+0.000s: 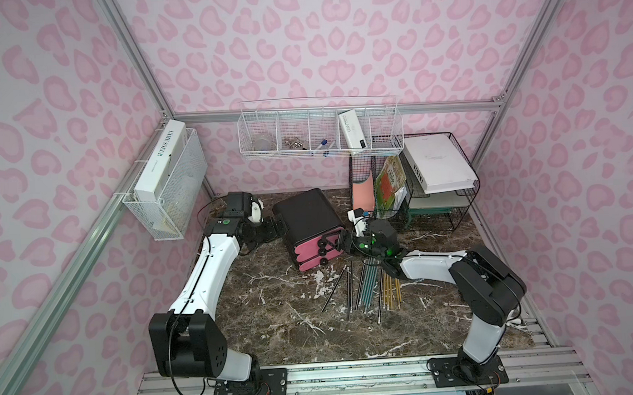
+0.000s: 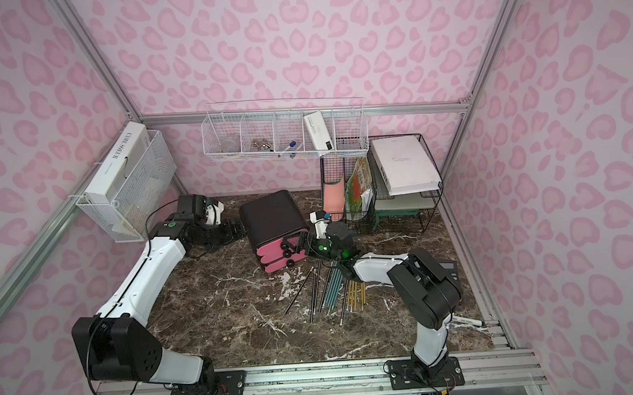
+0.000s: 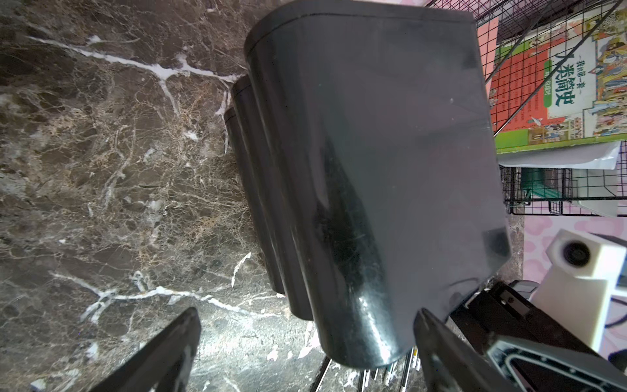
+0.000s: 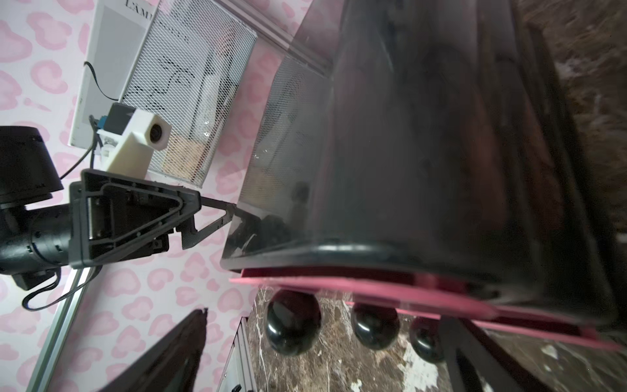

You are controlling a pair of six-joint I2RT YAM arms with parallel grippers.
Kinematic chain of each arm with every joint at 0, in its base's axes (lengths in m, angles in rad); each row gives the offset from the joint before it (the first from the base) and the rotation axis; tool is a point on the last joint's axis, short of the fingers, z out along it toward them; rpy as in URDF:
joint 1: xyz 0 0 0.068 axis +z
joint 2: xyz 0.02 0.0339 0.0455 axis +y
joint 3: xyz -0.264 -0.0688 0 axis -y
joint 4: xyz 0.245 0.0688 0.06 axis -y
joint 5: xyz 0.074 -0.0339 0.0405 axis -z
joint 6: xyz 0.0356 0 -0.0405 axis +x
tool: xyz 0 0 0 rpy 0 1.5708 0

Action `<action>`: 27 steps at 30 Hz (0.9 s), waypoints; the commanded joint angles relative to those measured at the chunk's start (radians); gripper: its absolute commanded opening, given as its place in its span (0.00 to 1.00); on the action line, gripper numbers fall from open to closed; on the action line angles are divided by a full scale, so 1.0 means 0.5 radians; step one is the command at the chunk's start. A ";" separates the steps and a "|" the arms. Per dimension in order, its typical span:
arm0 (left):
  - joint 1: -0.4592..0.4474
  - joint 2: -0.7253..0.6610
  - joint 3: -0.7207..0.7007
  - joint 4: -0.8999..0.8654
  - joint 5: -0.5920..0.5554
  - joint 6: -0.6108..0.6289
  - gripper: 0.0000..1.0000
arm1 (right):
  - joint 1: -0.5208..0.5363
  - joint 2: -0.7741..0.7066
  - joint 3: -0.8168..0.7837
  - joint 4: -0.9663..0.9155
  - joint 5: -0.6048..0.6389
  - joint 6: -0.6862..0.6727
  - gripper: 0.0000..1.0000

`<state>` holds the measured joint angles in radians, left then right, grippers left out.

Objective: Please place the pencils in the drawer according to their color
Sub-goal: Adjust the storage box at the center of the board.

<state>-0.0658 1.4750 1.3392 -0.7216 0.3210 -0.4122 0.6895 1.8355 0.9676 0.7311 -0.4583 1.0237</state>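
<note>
i'm at the very start of the job as far as i can judge. all the pencils (image 1: 366, 288) lie on the surface (image 1: 276, 319) in a loose fan just in front of the drawer unit (image 1: 307, 221), already roughly grouped: dark ones (image 1: 344, 291) nearest the middle, teal ones (image 1: 368, 286) beside them, yellow ones (image 1: 391, 291) furthest out, with their far ends tucked under my right arm. i can see none in a gripper and none in a drawer.

the pink drawers (image 1: 316, 252) look shut or barely ajar; i can't tell which from here.

my left gripper (image 1: 276, 228) is at the left side of the unit with its jaws spread wide, the front left corner of the black shell showing between them in the left wrist view, not pinched. my right gripper (image 4: 319, 349) is at the front, also spread and holding nothing, with the round black knobs (image 4: 375, 325) just ahead of its fingers.

so what's left is everything: brace the unit, pull a drawer, load one colour, and repeat for the other two.
</note>
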 commanded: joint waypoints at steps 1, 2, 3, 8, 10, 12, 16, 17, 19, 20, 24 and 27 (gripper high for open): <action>0.000 0.011 0.013 -0.005 -0.020 0.042 0.98 | 0.002 0.112 0.142 0.102 -0.048 0.061 0.97; 0.000 0.018 0.011 -0.006 -0.025 0.042 0.98 | 0.002 0.144 0.179 0.100 -0.055 0.067 0.97; 0.000 0.023 0.018 -0.008 -0.028 0.042 0.98 | 0.002 0.178 0.224 0.091 -0.055 0.078 0.97; 0.002 0.057 0.018 -0.005 -0.042 0.040 0.98 | -0.001 0.319 0.412 0.075 -0.071 0.115 0.97; 0.003 0.071 0.028 0.004 -0.057 0.032 0.98 | -0.013 0.355 0.461 0.089 -0.092 0.137 0.97; 0.006 0.089 0.041 0.007 -0.078 0.012 0.98 | -0.024 0.346 0.438 0.138 -0.107 0.170 0.97; 0.017 0.143 0.096 0.009 -0.087 -0.022 0.98 | -0.050 0.251 0.268 0.267 -0.108 0.251 0.97; 0.017 0.154 0.114 0.013 -0.083 -0.025 0.98 | -0.051 0.233 0.230 0.308 -0.111 0.277 0.97; 0.018 0.192 0.152 0.021 -0.071 -0.037 0.98 | -0.049 0.208 0.162 0.392 -0.112 0.343 0.96; 0.018 0.207 0.170 0.027 -0.064 -0.041 0.98 | -0.043 0.204 0.139 0.437 -0.117 0.375 0.95; 0.018 0.286 0.218 0.041 -0.057 -0.059 0.98 | -0.020 0.247 0.140 0.552 -0.130 0.468 0.90; 0.018 0.349 0.327 0.047 -0.048 -0.071 0.98 | -0.010 0.307 0.194 0.594 -0.145 0.506 0.85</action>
<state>-0.0570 1.6341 1.4784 -0.7086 0.2863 -0.4404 0.6807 1.9736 1.0477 0.9546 -0.5167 1.2369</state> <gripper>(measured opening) 0.979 0.860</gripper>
